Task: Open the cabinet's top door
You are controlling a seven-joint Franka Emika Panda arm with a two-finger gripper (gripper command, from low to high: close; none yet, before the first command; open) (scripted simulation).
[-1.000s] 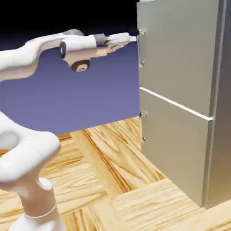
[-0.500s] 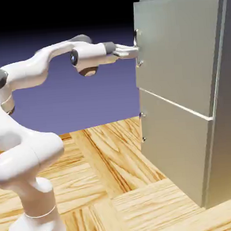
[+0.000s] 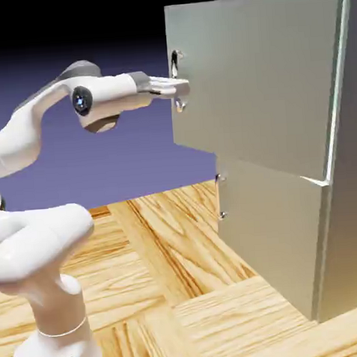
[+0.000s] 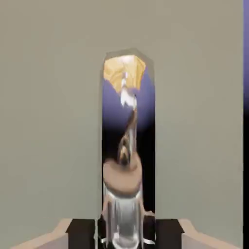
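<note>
Top door (image 3: 257, 78) of the cabinet (image 3: 351, 222): ajar. Its handle side, at the exterior view's left, stands out past the lower door (image 3: 275, 227); the side at the exterior view's right remains at the cabinet body, with a bright strip showing along that edge. Bottom edge of the top door overhangs the lower door at the handle side. Lower door: closed, its own handle (image 3: 220, 197) near the same side.

Jaws (image 3: 184, 88): closed on the top door's handle (image 4: 124, 214), gripping it between the two tips. In the hand view the shiny handle runs up between the dark pads (image 4: 81, 233), and a mirror-like strip (image 4: 146, 126) lies behind it on the door face.

Arm (image 3: 32, 135): extended toward the door, wrist roughly level with the handle. Cabinet stands upright on the wood-patterned floor (image 3: 159, 288).
</note>
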